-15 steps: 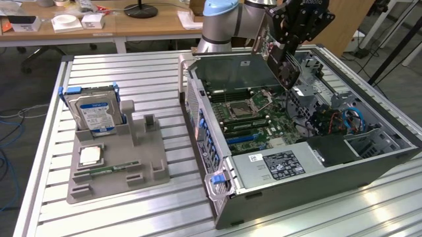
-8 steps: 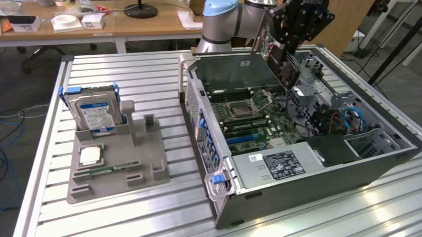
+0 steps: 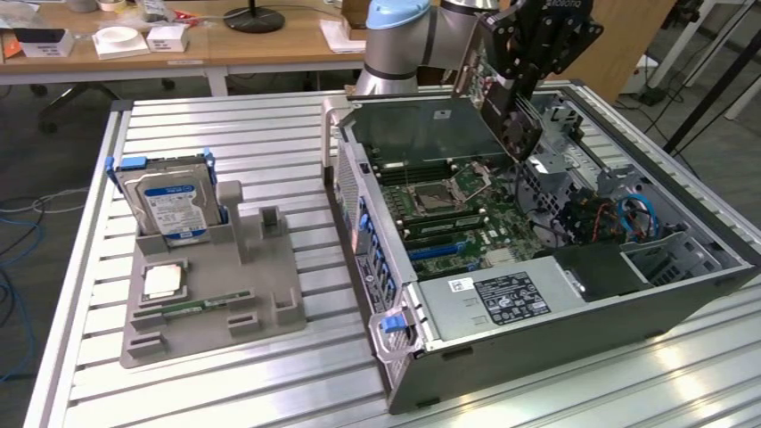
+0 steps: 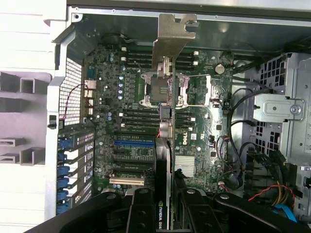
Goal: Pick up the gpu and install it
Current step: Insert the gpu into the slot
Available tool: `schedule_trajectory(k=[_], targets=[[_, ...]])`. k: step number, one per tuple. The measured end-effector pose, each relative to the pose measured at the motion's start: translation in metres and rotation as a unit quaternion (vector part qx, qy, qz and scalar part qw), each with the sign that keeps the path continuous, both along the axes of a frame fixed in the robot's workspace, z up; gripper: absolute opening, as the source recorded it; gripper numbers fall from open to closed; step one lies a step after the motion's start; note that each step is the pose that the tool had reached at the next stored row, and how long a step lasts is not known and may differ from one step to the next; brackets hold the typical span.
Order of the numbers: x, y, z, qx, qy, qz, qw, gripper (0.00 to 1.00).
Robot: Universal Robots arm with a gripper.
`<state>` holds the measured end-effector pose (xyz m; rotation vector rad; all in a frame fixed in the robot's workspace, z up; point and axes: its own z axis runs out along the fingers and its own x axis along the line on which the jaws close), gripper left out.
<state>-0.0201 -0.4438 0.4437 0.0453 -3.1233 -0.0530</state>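
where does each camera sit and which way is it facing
Exterior view: off the arm, high beside the table, looking down at the open computer case; the arm and its gripper, clamped on the gpu, show over the case.
Wrist view: on the wrist, looking down along the gpu onto the motherboard; the gripper's fingers show on either side of the gpu.
Shared: gpu, gripper, case and motherboard.
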Motion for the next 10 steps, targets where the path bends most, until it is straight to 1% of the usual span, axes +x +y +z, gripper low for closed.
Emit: schedule_trajectory(k=[10], targets=[[0.0000, 0.0000, 0.0000, 0.0000, 0.0000, 0.012, 0.9999, 0.26]])
